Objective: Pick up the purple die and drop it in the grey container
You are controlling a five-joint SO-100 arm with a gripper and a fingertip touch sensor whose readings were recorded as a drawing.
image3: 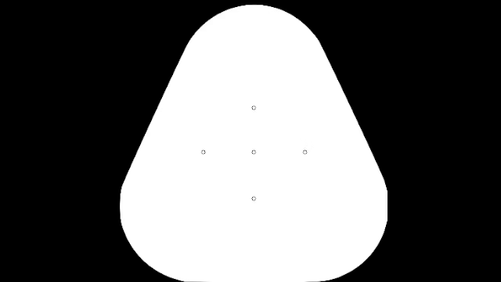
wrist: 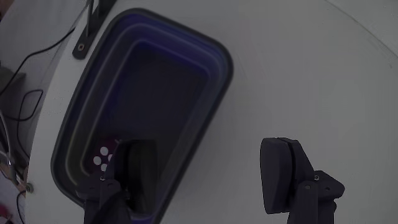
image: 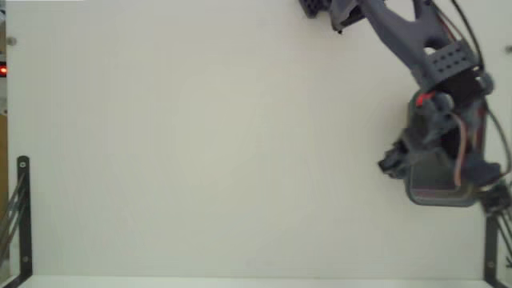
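In the wrist view the purple die (wrist: 102,155) lies on the floor of the grey container (wrist: 221,62), in its near left corner, white pips showing. It is partly hidden behind my left finger (wrist: 138,171). My gripper (wrist: 208,165) is open and holds nothing. Its jaws straddle the container's right wall, one finger over the inside and the other over the white table. In the fixed view the arm (image: 432,48) reaches down from the top right and covers most of the container (image: 440,198). The die is hidden there.
The white table (image: 200,144) stretches left of the container. Black metal brackets stand at the left edge (image: 22,208) and the right edge (image: 490,248). In the wrist view a black bracket (wrist: 93,25) and cables (wrist: 31,56) lie beyond the container.
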